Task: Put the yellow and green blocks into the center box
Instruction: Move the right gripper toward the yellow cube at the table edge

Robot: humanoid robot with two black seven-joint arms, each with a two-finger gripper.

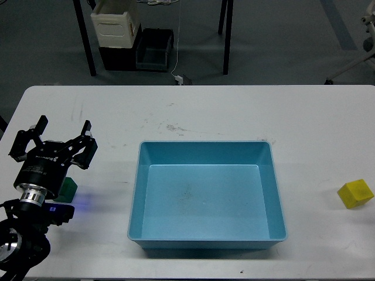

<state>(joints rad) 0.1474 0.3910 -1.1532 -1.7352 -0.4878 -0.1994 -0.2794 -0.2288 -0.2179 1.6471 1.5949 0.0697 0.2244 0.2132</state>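
A blue box (206,196) sits in the middle of the white table, with nothing in it. A green block (68,190) lies on the table at the left, mostly hidden behind my left arm. My left gripper (54,139) is open, its fingers spread, just above and beyond the green block. A yellow block (355,194) lies on the table at the far right. My right gripper is out of view.
The white table (199,111) has a few dark scuff marks behind the box. Beyond the table's far edge stand black table legs, a white bin (115,24) and a dark crate (153,50) on the floor.
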